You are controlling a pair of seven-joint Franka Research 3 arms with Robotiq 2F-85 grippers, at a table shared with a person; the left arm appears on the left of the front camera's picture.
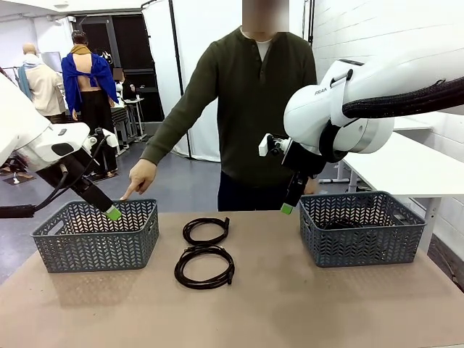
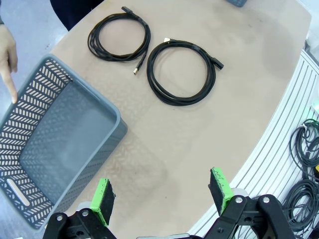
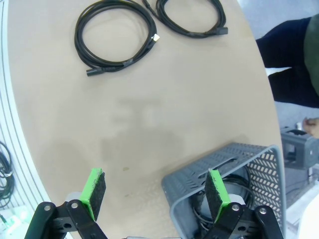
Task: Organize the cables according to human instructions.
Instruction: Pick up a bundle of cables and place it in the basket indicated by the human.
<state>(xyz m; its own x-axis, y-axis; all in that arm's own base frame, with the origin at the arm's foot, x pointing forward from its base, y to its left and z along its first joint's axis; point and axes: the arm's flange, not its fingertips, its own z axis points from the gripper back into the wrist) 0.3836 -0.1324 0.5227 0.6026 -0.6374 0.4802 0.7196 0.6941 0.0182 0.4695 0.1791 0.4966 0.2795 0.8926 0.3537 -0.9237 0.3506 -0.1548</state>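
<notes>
On the brown tabletop [image 1: 290,308], two coiled black cables lie at the centre, neither held. The far cable [image 1: 206,231] is at 12 o'clock from the near cable [image 1: 204,266]; they are just beside each other, and I cannot tell whether they touch. An empty grey left basket [image 1: 94,246] stands at 9 o'clock from the coils. A matching right basket [image 1: 362,246] stands at 3 o'clock and has black cord [image 3: 245,175] lying in its bottom; how many coils that is cannot be told. The left robot hand [image 2: 160,195] hangs high on the left basket's near side. Its green pads are spread wide with nothing between them. The right robot hand [image 3: 155,193] hovers high by the right basket's near corner, on its 9 o'clock side. Its jaws are also wide and empty, and one finger appears over the basket's corner in the right wrist view. The person [image 1: 250,94] in the dark olive shirt stands at the tabletop's 12 o'clock edge. The person's hand [image 1: 140,177] has its index finger pointing down at the far rim of the left basket.
</notes>
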